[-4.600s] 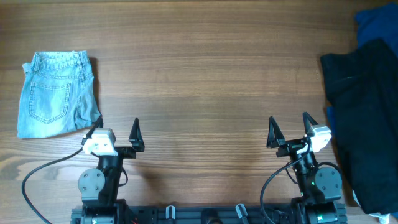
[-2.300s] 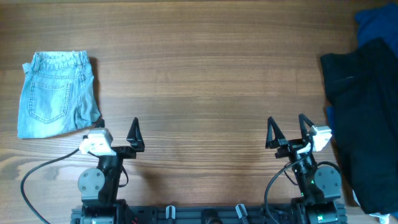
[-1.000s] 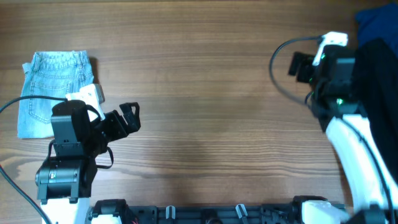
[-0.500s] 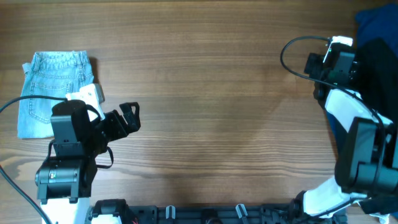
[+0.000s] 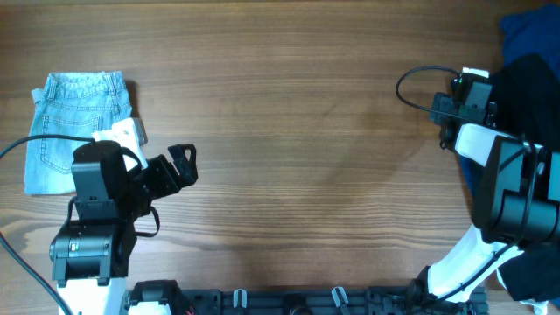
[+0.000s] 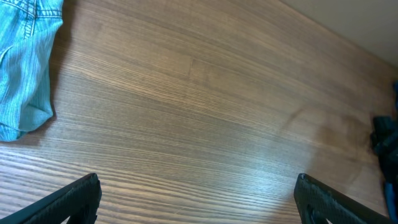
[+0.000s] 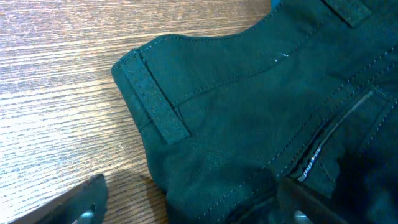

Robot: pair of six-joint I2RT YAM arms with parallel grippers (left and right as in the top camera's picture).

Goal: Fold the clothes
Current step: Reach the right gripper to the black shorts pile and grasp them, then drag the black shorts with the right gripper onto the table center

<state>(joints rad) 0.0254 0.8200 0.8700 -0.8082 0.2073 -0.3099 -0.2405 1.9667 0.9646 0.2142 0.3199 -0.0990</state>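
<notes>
Left gripper above bare wood, jaws wide apart.
Its 2 dark fingers enter at the lower corners, and only the grain of the wooden table shows between them. Ahead and far to the gripper's left lies a fold of light-blue denim shorts, flat on the wood and cut off by the frame. Ahead and far to its right, a small dark shape sits at the frame's edge, too cropped to identify.
</notes>
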